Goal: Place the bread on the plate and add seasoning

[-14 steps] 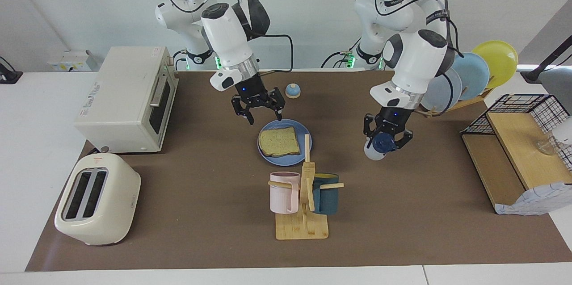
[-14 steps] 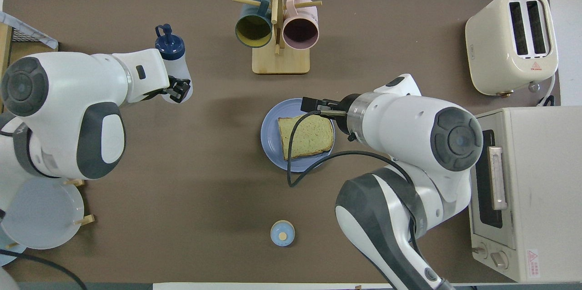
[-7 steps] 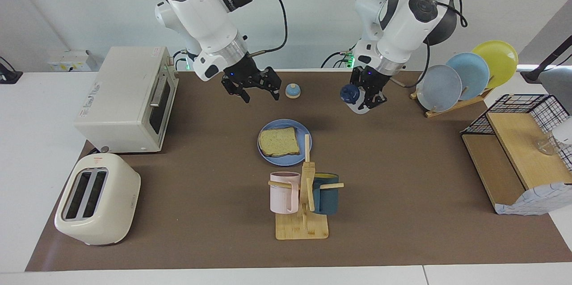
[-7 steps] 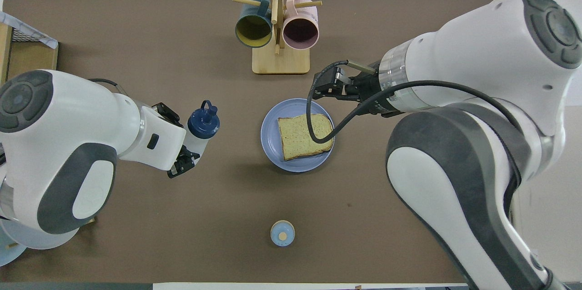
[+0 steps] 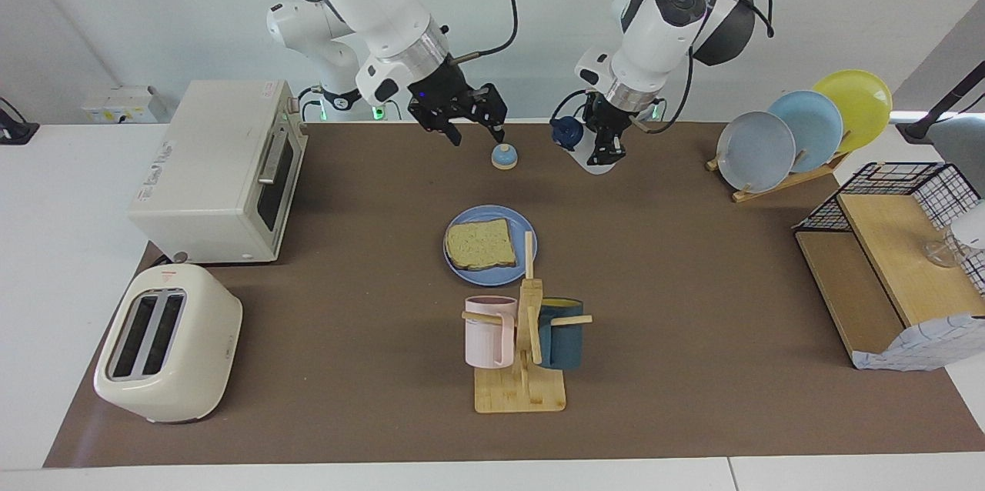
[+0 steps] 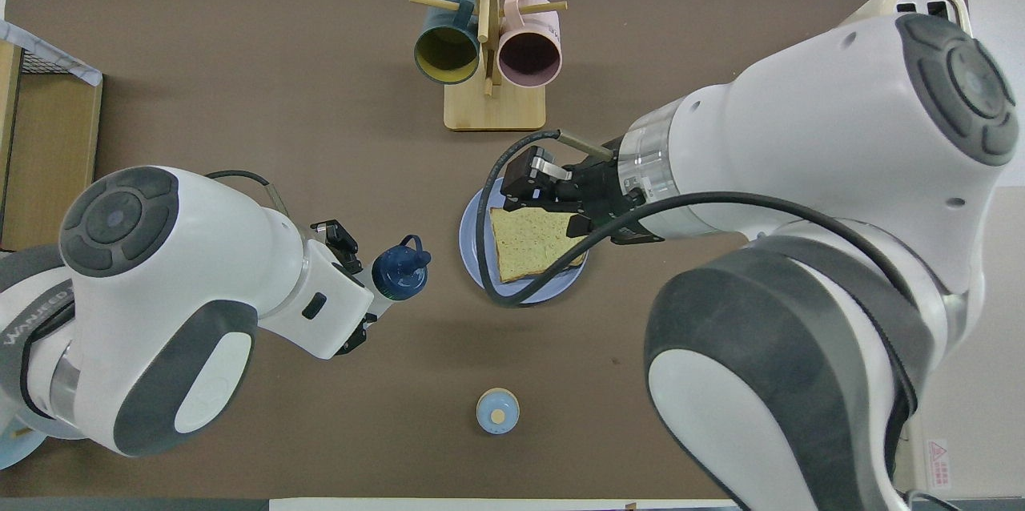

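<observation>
The bread [image 5: 480, 245] lies flat on the blue plate [image 5: 530, 245] in the middle of the table, also in the overhead view, bread [image 6: 528, 243] on plate [image 6: 472, 243]. My left gripper [image 5: 605, 146] is shut on the seasoning bottle [image 5: 566, 132] and holds it tilted in the air, its navy cap toward the plate; from overhead the gripper [image 6: 349, 291] and bottle cap [image 6: 400, 272] sit beside the plate. My right gripper [image 5: 474, 129] is open and empty, raised high over the plate; from overhead it [image 6: 528, 181] covers the plate's edge.
A small blue-domed bell [image 5: 504, 157] stands nearer the robots than the plate. A wooden mug rack [image 5: 523, 345] with two mugs stands farther out. A toaster oven [image 5: 223, 168] and toaster [image 5: 165, 341] are at the right arm's end; a plate rack [image 5: 800, 129] and wire shelf [image 5: 893, 260] at the left arm's end.
The right gripper rose from just above the plate. The left gripper lifted the seasoning bottle and carried it from its end toward the middle, tilting it.
</observation>
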You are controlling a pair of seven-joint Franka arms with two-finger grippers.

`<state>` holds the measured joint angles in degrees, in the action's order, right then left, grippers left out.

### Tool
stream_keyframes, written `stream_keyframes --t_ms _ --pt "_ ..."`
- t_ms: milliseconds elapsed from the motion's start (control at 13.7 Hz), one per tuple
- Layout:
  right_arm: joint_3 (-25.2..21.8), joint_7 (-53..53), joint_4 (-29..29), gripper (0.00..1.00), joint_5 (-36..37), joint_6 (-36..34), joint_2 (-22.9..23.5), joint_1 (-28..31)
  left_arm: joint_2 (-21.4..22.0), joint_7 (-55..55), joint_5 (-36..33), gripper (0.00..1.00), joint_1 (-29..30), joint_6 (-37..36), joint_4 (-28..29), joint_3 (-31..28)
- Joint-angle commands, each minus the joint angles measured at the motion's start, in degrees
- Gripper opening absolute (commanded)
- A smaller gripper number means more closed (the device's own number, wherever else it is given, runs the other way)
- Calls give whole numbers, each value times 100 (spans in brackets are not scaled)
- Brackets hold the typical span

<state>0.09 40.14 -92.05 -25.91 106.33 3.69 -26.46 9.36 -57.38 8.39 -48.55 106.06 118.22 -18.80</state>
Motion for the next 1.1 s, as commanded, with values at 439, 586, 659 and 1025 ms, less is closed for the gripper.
stream_keyframes --t_ms 439,586,659,1025 --pt "97 820 -392 46 -151 976 -316 -684 215 -45 -83 0 -5 195 228 0" --pt "97 785 -463 43 -142 1038 -334 -712 215 -54 -83 0 3 204 228 0" --pt "97 759 -489 41 -133 1056 -325 -720 224 -63 -75 0 3 213 245 8" --pt "105 846 -753 33 -124 1724 -308 -1019 215 -54 -48 0 -14 345 254 8"
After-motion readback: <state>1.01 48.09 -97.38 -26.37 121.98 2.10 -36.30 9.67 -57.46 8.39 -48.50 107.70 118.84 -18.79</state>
